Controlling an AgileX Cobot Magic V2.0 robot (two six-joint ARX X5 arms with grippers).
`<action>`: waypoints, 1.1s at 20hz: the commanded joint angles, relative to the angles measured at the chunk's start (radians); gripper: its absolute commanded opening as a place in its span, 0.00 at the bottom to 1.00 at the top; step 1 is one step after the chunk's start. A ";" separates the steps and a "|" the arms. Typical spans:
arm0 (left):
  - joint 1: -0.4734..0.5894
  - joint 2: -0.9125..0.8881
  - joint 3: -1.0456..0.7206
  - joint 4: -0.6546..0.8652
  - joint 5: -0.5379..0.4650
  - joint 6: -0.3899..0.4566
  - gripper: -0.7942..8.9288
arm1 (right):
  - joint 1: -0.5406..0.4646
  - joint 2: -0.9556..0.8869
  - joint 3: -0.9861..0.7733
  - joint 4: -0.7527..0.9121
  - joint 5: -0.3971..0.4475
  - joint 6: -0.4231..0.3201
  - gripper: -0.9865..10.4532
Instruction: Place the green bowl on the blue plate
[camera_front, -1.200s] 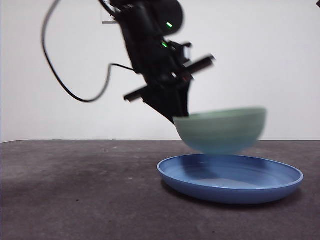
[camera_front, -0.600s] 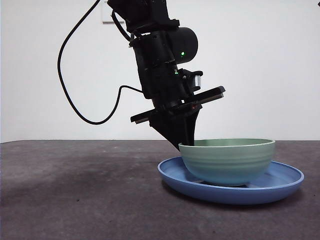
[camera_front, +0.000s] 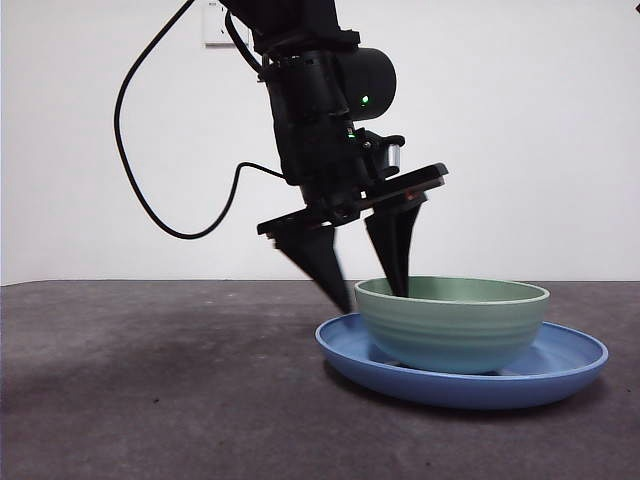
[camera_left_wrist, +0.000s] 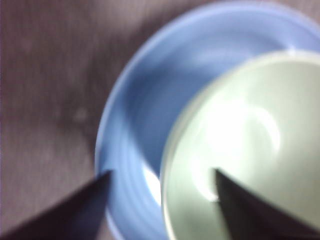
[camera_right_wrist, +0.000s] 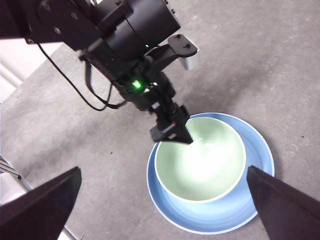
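The green bowl (camera_front: 452, 325) stands upright in the blue plate (camera_front: 560, 365) on the dark table. My left gripper (camera_front: 373, 298) is open and straddles the bowl's left rim, one jaw inside the bowl and one outside over the plate. In the left wrist view the bowl (camera_left_wrist: 250, 150) and plate (camera_left_wrist: 135, 125) are blurred between the spread jaws of the left gripper (camera_left_wrist: 161, 172). My right gripper (camera_right_wrist: 163, 170) is open and empty, high above, looking down on the bowl (camera_right_wrist: 200, 160), the plate (camera_right_wrist: 255, 200) and the left gripper (camera_right_wrist: 172, 131).
The left arm's black cable (camera_front: 140, 180) loops down to the left of the gripper. A white wall stands behind the table's far edge. A black tip (camera_front: 634, 4) shows at the top right corner.
The bowl came down from just above the plate and now rests in it. The left gripper's jaws have opened and let go of the bowl's rim.
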 joint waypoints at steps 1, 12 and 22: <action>-0.005 0.003 0.065 -0.035 -0.002 0.033 0.52 | 0.005 0.004 0.020 0.009 0.003 -0.007 0.65; 0.078 -0.465 0.078 -0.277 -0.002 0.143 0.60 | 0.005 0.004 0.020 0.010 0.002 -0.004 0.65; 0.150 -1.046 -0.394 -0.137 -0.001 0.193 0.60 | 0.005 0.004 0.020 0.010 0.002 -0.003 0.65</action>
